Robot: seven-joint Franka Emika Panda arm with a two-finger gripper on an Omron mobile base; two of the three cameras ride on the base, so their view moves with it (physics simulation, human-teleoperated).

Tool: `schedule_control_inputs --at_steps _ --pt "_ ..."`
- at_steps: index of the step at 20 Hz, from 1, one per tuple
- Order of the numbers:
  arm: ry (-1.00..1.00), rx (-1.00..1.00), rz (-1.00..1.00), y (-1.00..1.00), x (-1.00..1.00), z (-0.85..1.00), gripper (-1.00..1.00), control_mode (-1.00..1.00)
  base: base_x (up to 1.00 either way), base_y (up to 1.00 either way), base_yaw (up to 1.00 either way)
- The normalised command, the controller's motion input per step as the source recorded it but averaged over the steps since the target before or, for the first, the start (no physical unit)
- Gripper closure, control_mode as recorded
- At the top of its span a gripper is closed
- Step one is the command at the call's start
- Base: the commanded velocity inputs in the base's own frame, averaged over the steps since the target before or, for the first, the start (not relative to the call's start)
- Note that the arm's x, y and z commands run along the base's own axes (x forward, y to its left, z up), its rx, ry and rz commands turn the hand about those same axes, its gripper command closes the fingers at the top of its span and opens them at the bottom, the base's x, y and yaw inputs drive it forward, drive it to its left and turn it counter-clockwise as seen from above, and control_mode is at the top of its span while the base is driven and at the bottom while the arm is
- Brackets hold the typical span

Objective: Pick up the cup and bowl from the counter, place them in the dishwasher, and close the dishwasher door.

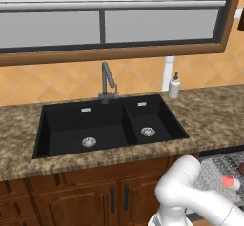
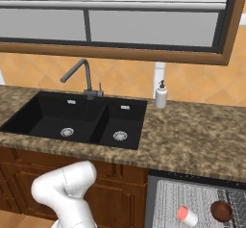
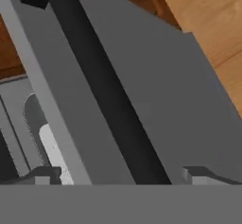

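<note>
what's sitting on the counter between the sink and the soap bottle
Nothing: in the right base view only bare granite counter lies between the black sink and the soap bottle.

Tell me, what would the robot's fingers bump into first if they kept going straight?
Probably the dishwasher door. The open fingers straddle its dark handle, which runs between them, so the handle likely comes first, though depth is unclear.

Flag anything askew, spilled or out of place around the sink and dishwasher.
Nothing is spilled or damaged. The dishwasher stands open, its rack out with a cup lying on its side beside a brown bowl. The soap dispenser stands upright on the counter.
</note>
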Motion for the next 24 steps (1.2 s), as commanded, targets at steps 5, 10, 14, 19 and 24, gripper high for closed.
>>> schedule_control_inputs --at_steps 5,10,14,19,24 --pt "-0.99 0.34 -0.17 0.24 1.0 0.0 -1.0 -1.0 0.0 0.0 0.0" --pt "-1.0 0.35 -0.17 0.19 1.0 0.0 -1.0 -1.0 0.0 0.0 0.0" --pt "-0.99 0.33 -0.17 0.22 1.0 -0.01 -1.0 -1.0 0.0 0.0 0.0" --pt "-0.99 0.3 -0.17 0.23 1.0 -0.01 -1.0 -1.0 0.0 0.0 0.0" --pt "-0.97 0.31 -0.17 0.21 1.0 -0.11 -1.0 -1.0 0.0 0.0 0.0"
